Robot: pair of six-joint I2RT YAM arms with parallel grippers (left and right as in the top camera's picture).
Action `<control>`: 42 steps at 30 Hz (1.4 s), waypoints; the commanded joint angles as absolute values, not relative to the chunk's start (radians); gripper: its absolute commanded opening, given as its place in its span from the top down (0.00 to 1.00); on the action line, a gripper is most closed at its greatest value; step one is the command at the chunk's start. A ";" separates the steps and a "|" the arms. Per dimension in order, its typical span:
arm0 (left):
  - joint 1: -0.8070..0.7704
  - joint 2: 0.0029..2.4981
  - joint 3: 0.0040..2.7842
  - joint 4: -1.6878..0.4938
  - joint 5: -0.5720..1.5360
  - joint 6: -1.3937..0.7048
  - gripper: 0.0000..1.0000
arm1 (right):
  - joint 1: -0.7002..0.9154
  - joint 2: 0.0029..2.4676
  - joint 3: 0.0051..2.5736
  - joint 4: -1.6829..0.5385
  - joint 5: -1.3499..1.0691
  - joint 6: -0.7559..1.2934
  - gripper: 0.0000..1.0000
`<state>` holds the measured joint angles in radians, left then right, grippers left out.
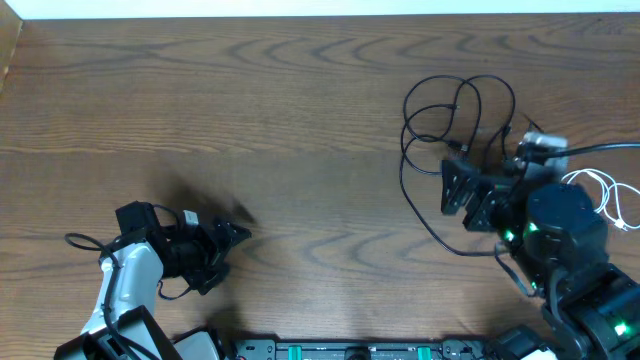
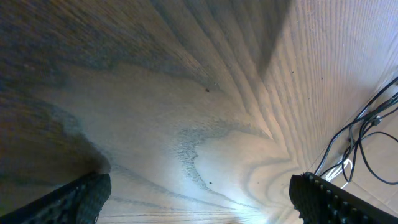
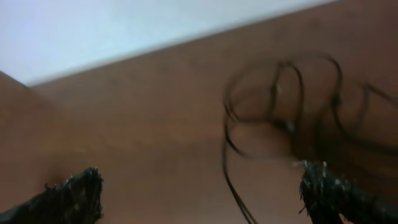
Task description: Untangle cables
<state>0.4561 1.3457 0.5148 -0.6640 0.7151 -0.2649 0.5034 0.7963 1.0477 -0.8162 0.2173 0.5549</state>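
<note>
Wood-grain bench (image 1: 300, 120) holds the long black cable (image 1: 458, 105) looped near its right edge, the white cable (image 1: 608, 192) at that edge, the right tool (image 1: 462, 198) open beside the loops, the left tool (image 1: 228, 258) open near the front-left corner.

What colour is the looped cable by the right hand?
The cable is black; overhead shows it best.

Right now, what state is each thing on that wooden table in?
Long thin black cable: lying in loose overlapping loops, not held.
Short thin white cable: bunched beside the right arm, partly hidden, not held.
Left gripper: open, empty, away from both cables.
Right gripper: open, empty, right by the black loops.
</note>
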 commanded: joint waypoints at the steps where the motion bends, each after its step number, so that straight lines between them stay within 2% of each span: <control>1: 0.453 1.352 0.511 -0.664 0.686 -0.259 0.02 | 0.505 0.804 1.051 -0.896 0.226 0.549 0.01; 11: 0.453 1.352 0.511 -0.664 0.686 -0.259 0.02 | 0.506 0.810 1.032 -1.230 0.226 0.549 0.01; 18: 0.453 1.352 0.511 -0.664 0.686 -0.259 0.02 | 0.505 0.666 0.955 -1.225 0.226 0.549 0.01; 27: 0.453 1.352 0.511 -0.664 0.686 -0.259 0.02 | 0.493 0.368 0.798 -1.224 0.226 0.549 0.01; 42: 0.453 1.352 0.511 -0.664 0.686 -0.259 0.02 | 0.490 0.071 0.683 -1.169 0.226 0.549 0.01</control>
